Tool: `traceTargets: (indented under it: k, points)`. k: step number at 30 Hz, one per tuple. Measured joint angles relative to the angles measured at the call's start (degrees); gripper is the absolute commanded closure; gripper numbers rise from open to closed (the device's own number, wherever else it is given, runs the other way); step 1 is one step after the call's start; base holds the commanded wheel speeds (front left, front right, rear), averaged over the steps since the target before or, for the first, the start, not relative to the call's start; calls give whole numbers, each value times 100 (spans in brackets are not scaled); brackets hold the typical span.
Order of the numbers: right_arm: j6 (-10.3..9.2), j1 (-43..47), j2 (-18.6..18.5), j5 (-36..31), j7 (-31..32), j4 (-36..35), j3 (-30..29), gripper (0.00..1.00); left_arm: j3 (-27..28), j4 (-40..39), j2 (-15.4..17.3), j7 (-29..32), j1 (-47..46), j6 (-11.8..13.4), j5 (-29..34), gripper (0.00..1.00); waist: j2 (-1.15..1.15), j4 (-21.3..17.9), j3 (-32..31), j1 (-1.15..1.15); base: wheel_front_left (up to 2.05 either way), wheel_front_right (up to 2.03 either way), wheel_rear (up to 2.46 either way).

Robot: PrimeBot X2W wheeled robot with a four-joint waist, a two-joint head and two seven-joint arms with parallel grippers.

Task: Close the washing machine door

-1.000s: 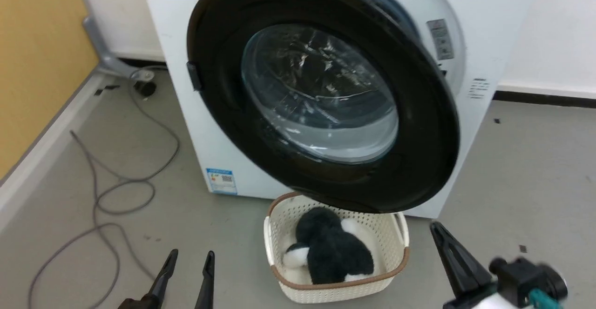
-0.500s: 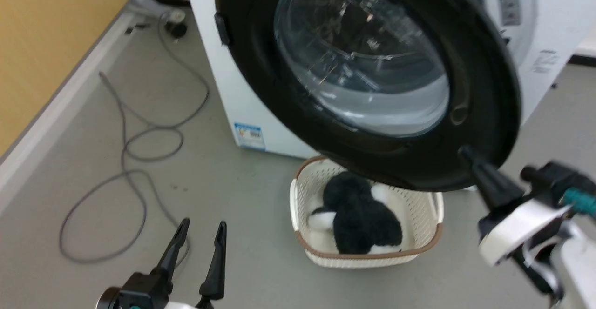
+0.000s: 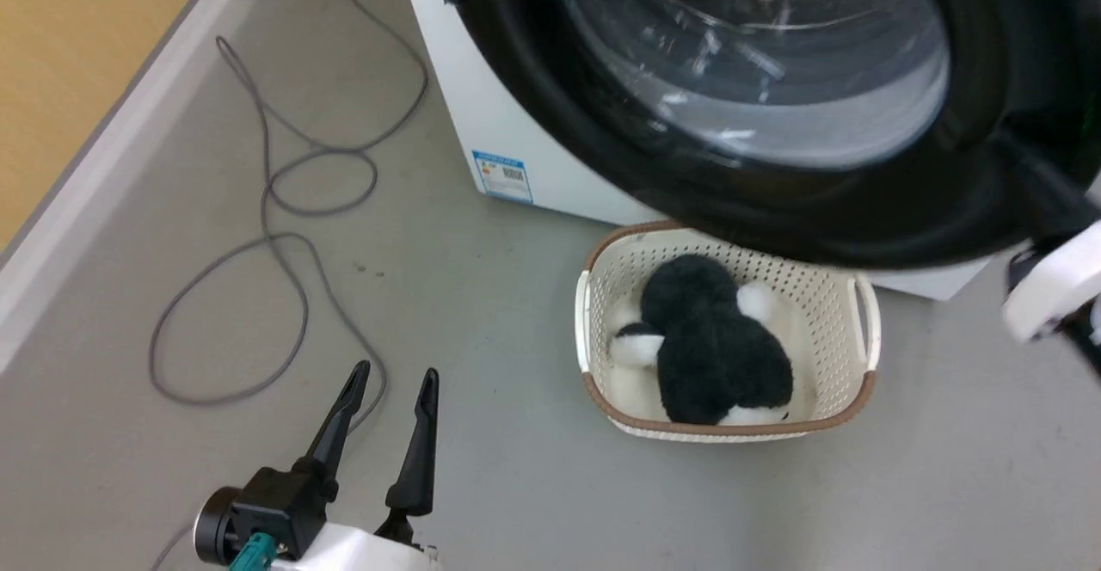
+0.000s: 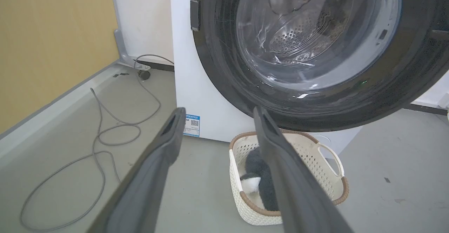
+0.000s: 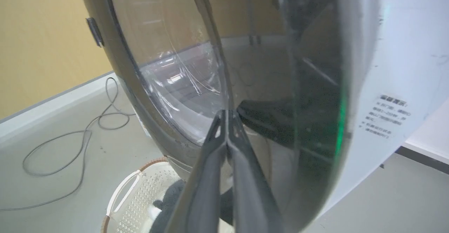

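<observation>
Found door (image 4: 221, 50) ajar, latch edge standing out from washer (image 4: 189, 85), lower rim hanging over basket (image 3: 587, 330). Logged right gripper (image 5: 227, 113) with fingers pressed together, nothing between them, tips up against door's glossy outer face, low, where glass meets black rim; mirrored in the rim there. Cannot tell for certain whether touching. Saw left gripper (image 3: 392, 375) high over floor, fingers spread and empty, well apart from door, left of basket. Noted black-and-white plush toy (image 3: 714, 356) in basket, grey cable (image 3: 267, 236) looped on floor at left.
</observation>
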Motion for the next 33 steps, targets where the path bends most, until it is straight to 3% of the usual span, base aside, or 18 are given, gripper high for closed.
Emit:
traceTargets:
  k: [8, 15, 24, 33]
  points:
    - [-8, -1214, -27, -153, 288, 991, -489, 100, 18, 22, -60, 0, -165, -89, 43, 0, 0, 96, 246, 0, 0, 0, 0]
    - [0, -1745, 19, -323, 238, 1753, -766, 100, 19, 54, -115, 0, -230, -97, 43, 0, 0, 178, 336, 0, 0, 0, 0]
    - [43, -1995, 210, -427, -35, 2288, -880, 100, 80, 83, -133, 0, -232, -137, 48, 0, 0, 142, 362, 0, 0, 0, 0]
    - [-8, -1803, 297, -277, -493, 2398, -552, 100, 211, 172, -138, 0, -230, -140, 48, 0, 0, -17, -46, 0, 0, 0, 0]
